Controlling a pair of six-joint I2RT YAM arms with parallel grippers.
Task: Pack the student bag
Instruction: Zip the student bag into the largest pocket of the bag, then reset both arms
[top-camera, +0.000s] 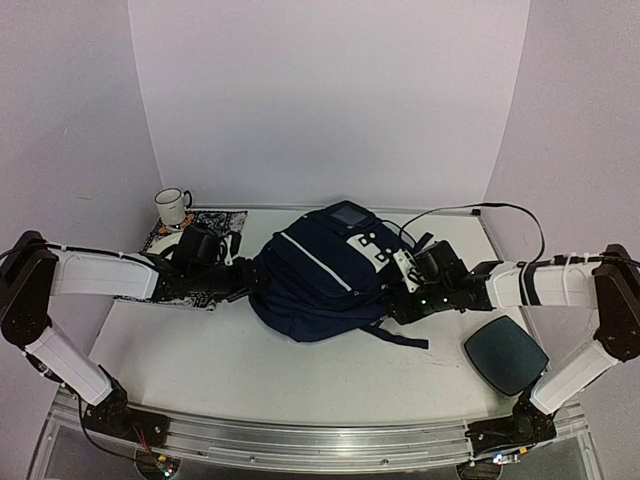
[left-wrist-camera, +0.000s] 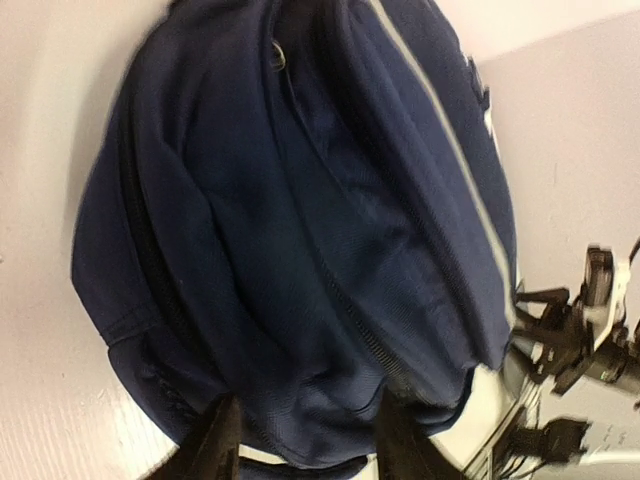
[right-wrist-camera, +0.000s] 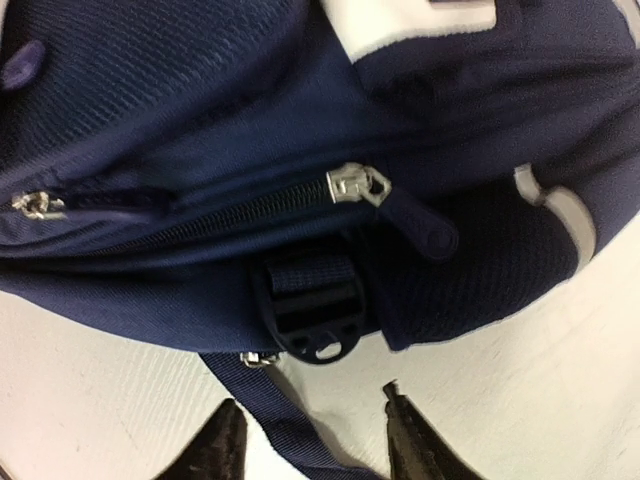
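Navy student bag (top-camera: 320, 275) lies on white table (top-camera: 200, 370); left gripper (left-wrist-camera: 307, 400) at its left end, right gripper (right-wrist-camera: 310, 395) at its right, both released, fingers parted.

White ceramic mug with a dark rim (top-camera: 172, 206) upright at far left of the white table top (top-camera: 300, 385), at the far end of a black-and-white patterned cloth mat (top-camera: 226, 219). Dark teal flat pad with rounded corners (top-camera: 505, 355) lies near right, well apart from the mug. Thin black cable (top-camera: 470, 207) arcs over the far right side
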